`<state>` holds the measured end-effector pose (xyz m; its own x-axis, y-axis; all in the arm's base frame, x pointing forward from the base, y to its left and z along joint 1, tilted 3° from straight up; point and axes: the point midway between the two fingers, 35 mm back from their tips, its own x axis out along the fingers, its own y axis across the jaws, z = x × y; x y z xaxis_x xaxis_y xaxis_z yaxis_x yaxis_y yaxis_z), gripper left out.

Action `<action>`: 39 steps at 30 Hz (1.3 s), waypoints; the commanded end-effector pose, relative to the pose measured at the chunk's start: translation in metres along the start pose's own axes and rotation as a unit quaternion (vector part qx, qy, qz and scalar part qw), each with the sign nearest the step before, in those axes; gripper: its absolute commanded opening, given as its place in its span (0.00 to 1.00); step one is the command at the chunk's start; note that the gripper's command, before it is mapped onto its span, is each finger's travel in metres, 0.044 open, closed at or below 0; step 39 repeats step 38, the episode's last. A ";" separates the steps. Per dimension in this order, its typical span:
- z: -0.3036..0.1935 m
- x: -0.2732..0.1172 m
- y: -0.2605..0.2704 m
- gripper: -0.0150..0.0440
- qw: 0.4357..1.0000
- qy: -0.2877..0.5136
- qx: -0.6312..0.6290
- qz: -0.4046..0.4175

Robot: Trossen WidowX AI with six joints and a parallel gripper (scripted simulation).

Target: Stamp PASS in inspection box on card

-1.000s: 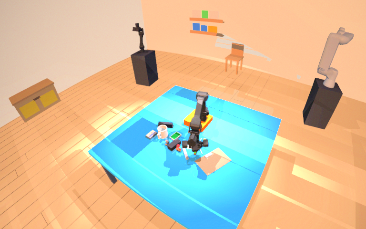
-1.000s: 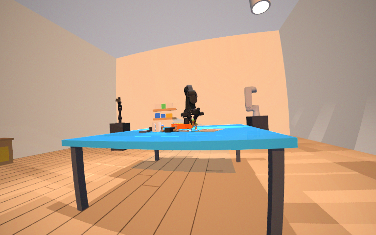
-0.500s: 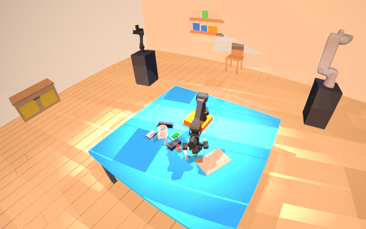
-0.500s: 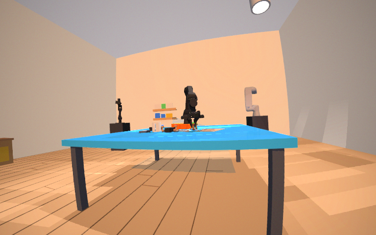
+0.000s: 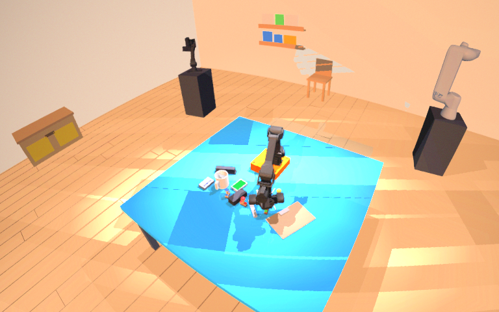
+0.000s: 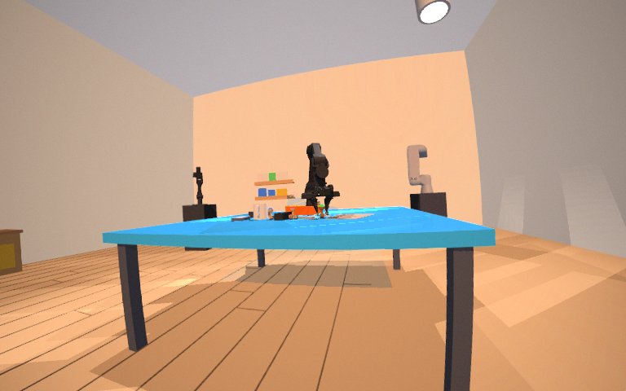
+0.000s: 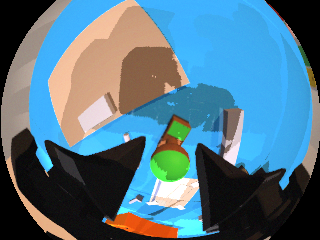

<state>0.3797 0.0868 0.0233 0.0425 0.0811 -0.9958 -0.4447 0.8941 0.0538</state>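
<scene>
The green-knobbed stamp (image 5: 266, 211) (image 6: 321, 208) (image 7: 170, 166) stands on the table, with a green patch on its wooden body. My gripper (image 7: 171, 144) is open around it, one finger on each side with gaps. A small pale card (image 7: 175, 192) lies beside it, partly behind the knob in the wrist view; no box or print can be made out on it. A larger beige sheet (image 5: 297, 223) (image 7: 100, 65) lies on the other side. The green ink pad (image 5: 240, 184) lies open farther left. The stamp's underside is hidden.
A red-knobbed stamp (image 5: 242, 200), a black block (image 5: 237, 197) and a white bar (image 5: 253, 210) (image 7: 233, 135) are close by. A yellow-knobbed stamp (image 5: 278, 190) is behind the gripper. A mug (image 5: 221, 179) and an orange box (image 5: 257, 165) (image 7: 142, 224) stand farther back.
</scene>
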 end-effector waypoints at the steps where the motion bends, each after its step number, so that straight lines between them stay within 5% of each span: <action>1: 0.002 -0.011 0.000 0.69 1.000 0.000 0.000 0.000; 8: 0.003 -0.114 0.002 0.69 1.000 0.002 0.003 0.001; 39: 0.002 -0.116 0.002 0.69 1.000 0.001 0.006 0.000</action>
